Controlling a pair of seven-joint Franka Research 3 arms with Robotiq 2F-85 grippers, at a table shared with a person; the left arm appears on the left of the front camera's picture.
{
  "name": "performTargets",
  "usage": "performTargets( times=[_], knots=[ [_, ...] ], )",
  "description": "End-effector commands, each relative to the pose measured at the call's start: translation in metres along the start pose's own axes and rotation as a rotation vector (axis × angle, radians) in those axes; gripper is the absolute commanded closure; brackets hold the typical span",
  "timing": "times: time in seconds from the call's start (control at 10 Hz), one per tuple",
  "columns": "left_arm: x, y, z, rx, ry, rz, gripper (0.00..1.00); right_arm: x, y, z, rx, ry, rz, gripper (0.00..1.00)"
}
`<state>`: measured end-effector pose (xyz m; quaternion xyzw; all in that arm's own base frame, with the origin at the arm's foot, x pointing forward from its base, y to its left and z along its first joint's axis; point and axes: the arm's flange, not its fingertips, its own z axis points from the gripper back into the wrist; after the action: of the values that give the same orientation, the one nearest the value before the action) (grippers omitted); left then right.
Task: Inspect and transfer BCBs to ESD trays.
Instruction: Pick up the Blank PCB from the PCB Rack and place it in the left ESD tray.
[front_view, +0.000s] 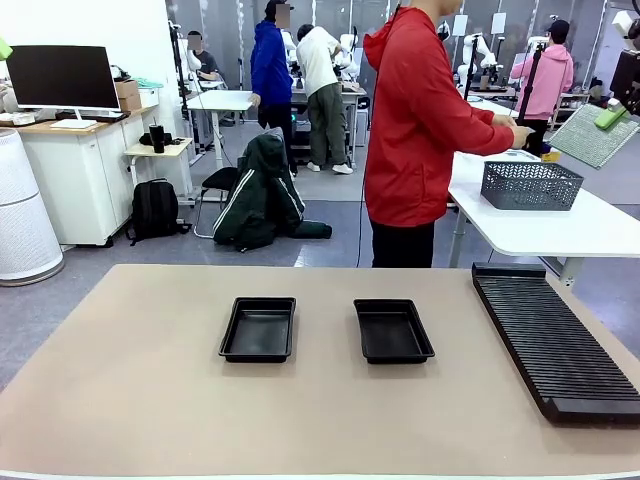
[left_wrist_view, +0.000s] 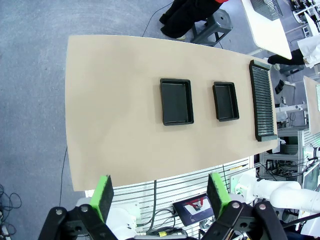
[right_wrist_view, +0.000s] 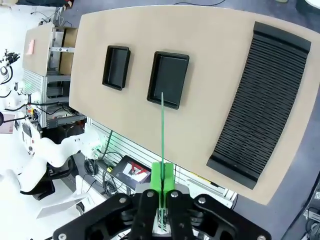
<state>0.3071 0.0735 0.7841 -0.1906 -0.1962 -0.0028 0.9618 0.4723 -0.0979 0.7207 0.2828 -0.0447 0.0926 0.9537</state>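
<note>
two black esd trays (front_view: 258, 329) (front_view: 393, 331), one long ribbed rack (front_view: 555, 340), one mesh basket (front_view: 531, 185), one bcb (front_view: 590, 140), one desk (front_view: 140, 380).

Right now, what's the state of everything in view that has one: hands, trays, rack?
Left hand: open, empty.
Right hand: shut on a BCB, held up off the table.
Left ESD tray: empty, flat on the table.
Right ESD tray: empty, flat on the table.
Ribbed rack: slots empty.
</note>
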Motion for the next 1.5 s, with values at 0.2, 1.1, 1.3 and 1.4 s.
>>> performTargets(
  times=[0.2, 1.1, 1.3, 1.4],
  knots=[
    [-0.002, 0.001, 0.0, -0.002, -0.001, 0.0, 0.0, 0.0, 0.0, 0.0, 0.0, 0.0, 0.007, 0.98],
    [-0.002, 0.001, 0.0, -0.002, -0.001, 0.0, 0.0, 0.076, 0.121, -0.251, 0.123, -0.078, -0.167, 0.98],
    [-0.002, 0.001, 0.0, -0.002, -0.001, 0.0, 0.0, 0.093, 0.139, -0.315, 0.122, -0.118, -0.129, 0.98],
    [-0.002, 0.001, 0.0, -0.002, -0.001, 0.0, 0.0, 0.1, 0.147, -0.343, 0.119, -0.14, -0.114, 0.98]
  ],
)
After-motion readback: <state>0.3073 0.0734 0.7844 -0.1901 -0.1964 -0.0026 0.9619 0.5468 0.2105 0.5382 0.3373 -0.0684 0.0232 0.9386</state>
